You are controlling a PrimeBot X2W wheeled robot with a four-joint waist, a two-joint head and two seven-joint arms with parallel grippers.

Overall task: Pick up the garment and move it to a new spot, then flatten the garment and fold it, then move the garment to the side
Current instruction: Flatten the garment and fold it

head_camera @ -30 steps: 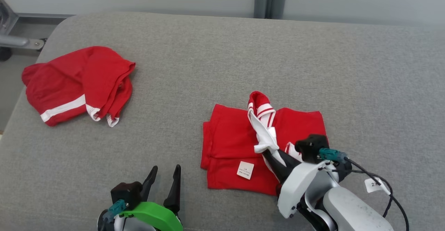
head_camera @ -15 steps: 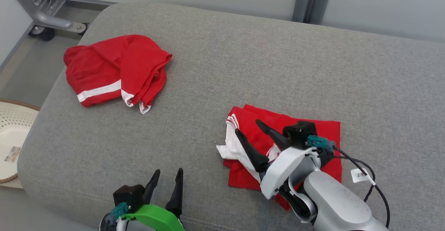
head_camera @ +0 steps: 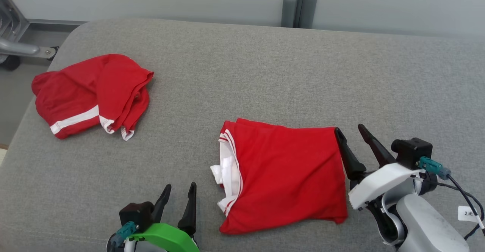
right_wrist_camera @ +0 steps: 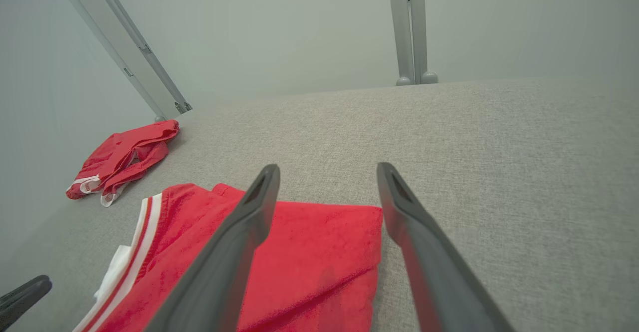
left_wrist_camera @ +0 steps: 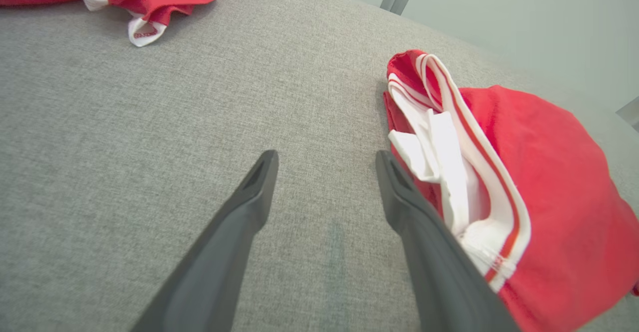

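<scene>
Folded red garment lying flat on grey cushion, toward the near edge, slightly right of centre, white-trimmed edge facing left. Right gripper spread wide and empty, just beside the garment's far right corner: left finger along that edge, right finger over bare cushion. Left gripper likewise wide apart, holding nothing, near and left of the garment, close to the white trim. Second red garment crumpled at far left, well apart.

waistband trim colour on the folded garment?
White with red stripes on the folded garment's waistband; clearest in the left wrist view.
</scene>
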